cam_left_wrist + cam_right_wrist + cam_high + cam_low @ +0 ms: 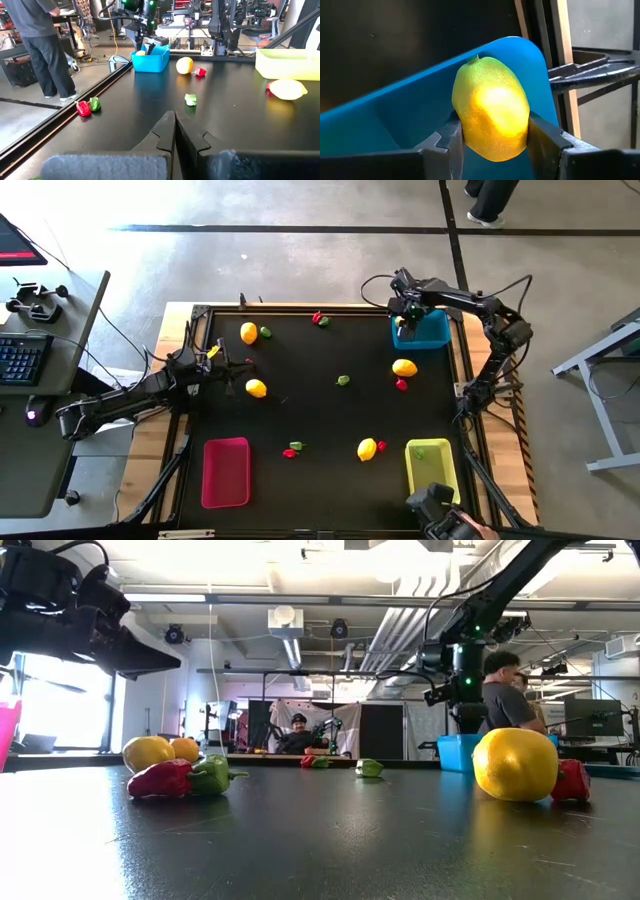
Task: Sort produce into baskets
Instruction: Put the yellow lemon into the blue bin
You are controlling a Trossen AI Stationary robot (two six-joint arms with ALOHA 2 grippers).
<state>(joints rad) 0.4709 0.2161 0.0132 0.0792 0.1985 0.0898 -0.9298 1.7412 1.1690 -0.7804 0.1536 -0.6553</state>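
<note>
We start with the lemon [491, 110] pinched between the right gripper's [492, 137] two fingers, one pad on each flank, stem end tipped away from the wrist. It hangs directly over the blue basket [425, 332], which sits at about 1 o'clock on the black table [310, 410]. We judge the fruit is held there so that a simple release drops it inside the rim instead of onto the table.

The left gripper [175, 135] waits low at about 9 o'clock, fingers pressed together on nothing, pointing across the table toward the blue basket. We take it as parked out of the working arm's way.

Counting from the high view: three baskets, with the pink-red basket [226, 472] at 7 o'clock and the yellow-green basket [432, 465] at 5 o'clock, the first looking empty, the second holding a small green piece. We count four more lemons loose on the table: one at 11 o'clock [249, 332], one at 9 o'clock [256, 388], one at 3 o'clock [404, 367], and one at 5 o'clock [367, 448]. Small red and green pieces lie scattered singly and in pairs; we make out roughly four of each, though some are too small to be sure. Most of the sorting seems still ahead.
</note>
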